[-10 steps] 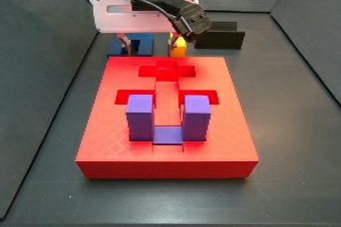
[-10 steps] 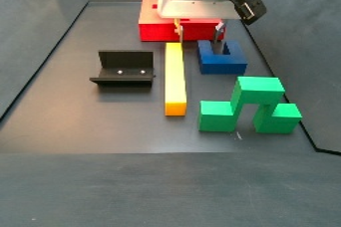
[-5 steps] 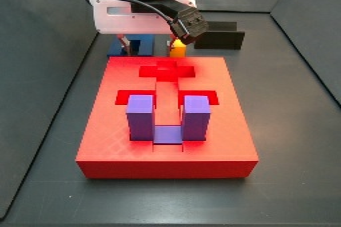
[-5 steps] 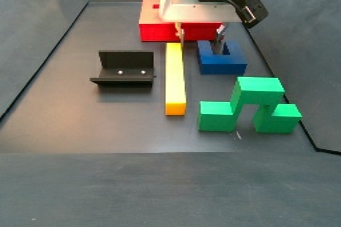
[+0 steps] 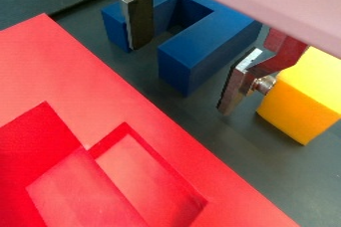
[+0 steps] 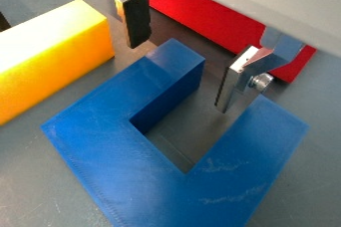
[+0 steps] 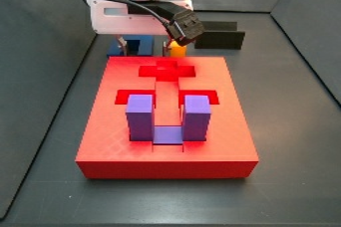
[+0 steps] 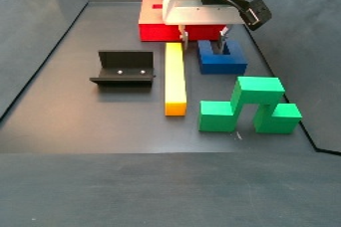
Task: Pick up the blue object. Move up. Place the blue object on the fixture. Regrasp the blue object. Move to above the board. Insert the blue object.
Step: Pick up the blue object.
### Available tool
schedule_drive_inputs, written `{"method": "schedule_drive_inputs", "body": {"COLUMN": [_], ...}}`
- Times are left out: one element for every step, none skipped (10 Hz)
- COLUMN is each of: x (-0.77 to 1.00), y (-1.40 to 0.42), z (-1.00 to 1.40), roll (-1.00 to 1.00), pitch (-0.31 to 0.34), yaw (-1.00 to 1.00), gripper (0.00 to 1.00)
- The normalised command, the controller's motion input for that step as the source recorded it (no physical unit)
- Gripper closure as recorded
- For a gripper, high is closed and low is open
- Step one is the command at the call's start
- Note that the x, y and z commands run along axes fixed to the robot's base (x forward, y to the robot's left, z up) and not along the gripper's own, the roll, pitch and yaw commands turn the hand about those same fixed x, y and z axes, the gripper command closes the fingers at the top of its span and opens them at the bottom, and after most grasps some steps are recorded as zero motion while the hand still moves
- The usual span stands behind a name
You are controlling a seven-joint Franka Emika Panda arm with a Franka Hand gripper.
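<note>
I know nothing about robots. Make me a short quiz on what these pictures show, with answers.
1. True or false: the end effector has lifted the blue object off the floor.
2. What sits in a recess of the red board? A) the green block B) the purple U-shaped block C) the yellow bar
3. Fill in: the fixture has ____ on it.

Key:
1. False. In both wrist views the fingers straddle one prong, open and not clamped; the block rests on the floor.
2. B, the purple U-shaped block.
3. Nothing; it stands beside the yellow bar, apart from the green block.
</note>
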Motion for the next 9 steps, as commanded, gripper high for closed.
{"method": "schedule_drive_inputs", "body": {"x": [0.0,0.0,0.0,-0.01,-0.02,-0.01,0.0,0.0,0.0], "y": [0.03,0.1,0.08,0.08,0.0,0.0,0.0,0.0,0.0], "z": [-0.02,0.0,-0.01,-0.03,0.0,-0.01,0.0,0.0,0.0], "roll": [0.07,0.03,0.02,0.03,0.02,0.01,0.0,0.0,0.0], "pitch": [0.02,0.026,0.011,0.006,0.0,0.0,0.0,0.0,0.0], "yaw": [-0.07,-0.07,-0.09,-0.09,-0.03,-0.03,0.0,0.0,0.0], "gripper": [0.0,0.0,0.0,0.0,0.0,0.0,0.0,1.0,1.0]}}
